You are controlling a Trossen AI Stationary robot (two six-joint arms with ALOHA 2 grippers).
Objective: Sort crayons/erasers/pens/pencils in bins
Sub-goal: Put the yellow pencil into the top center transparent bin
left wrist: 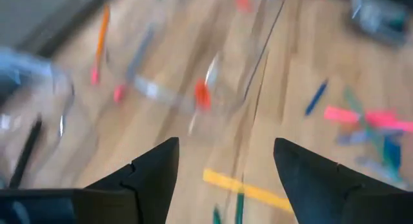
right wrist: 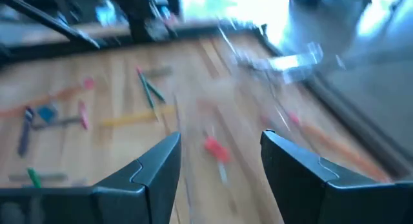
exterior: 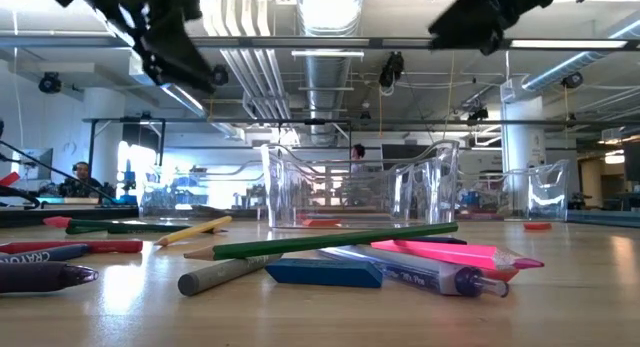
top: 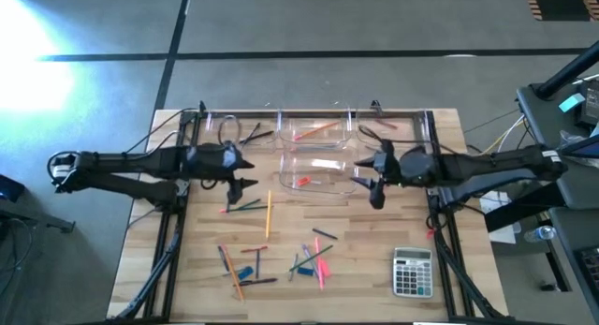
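Note:
Several clear bins stand in the far middle of the table. One [top: 318,130] holds an orange pencil, and the one before it [top: 316,172] holds a red eraser. Another [top: 232,130] holds dark pens. Pencils, pens, crayons and erasers lie loose on the near half: a yellow pencil [top: 269,215], a blue eraser [top: 245,273], pink sticks [top: 321,264] and a green pencil [exterior: 335,242]. My left gripper [top: 251,173] hangs open, high above the table, left of the bins [left wrist: 226,146]. My right gripper [top: 359,174] hangs open to their right [right wrist: 221,137]. Neither has anything between its fingers.
A grey calculator [top: 412,272] lies at the near right. A dark metal frame [top: 309,112] runs along the table's far edge and down both sides. Bare wood shows between the bins and the scattered sticks.

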